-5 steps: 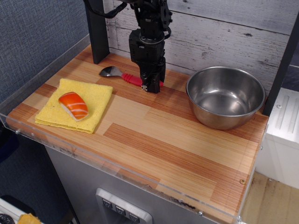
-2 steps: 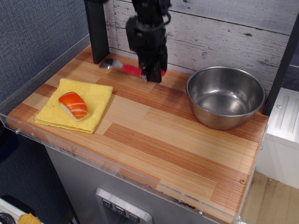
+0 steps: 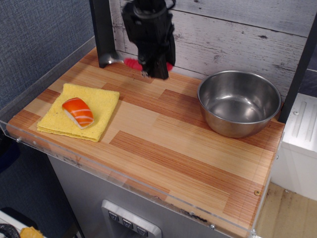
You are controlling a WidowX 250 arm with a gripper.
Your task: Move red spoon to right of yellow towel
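Note:
The red spoon (image 3: pixel 130 63) hangs in the air near the back wall, roughly level, its silver bowl pointing left towards the black post. My gripper (image 3: pixel 153 72) is shut on its red handle, and the black fingers hide most of that handle. The yellow towel (image 3: pixel 79 111) lies flat at the front left of the wooden table, well below and left of the gripper. An orange-and-white sushi piece (image 3: pixel 78 112) rests on the towel.
A steel bowl (image 3: pixel 239 101) stands at the right of the table. A black post (image 3: pixel 101 32) rises at the back left, close to the spoon's bowl. A clear acrylic rim (image 3: pixel 129 186) runs along the table's front and left edges.
The gripper has risen from the table with the spoon in it and shifted slightly left. The towel, sushi and bowl have not moved.

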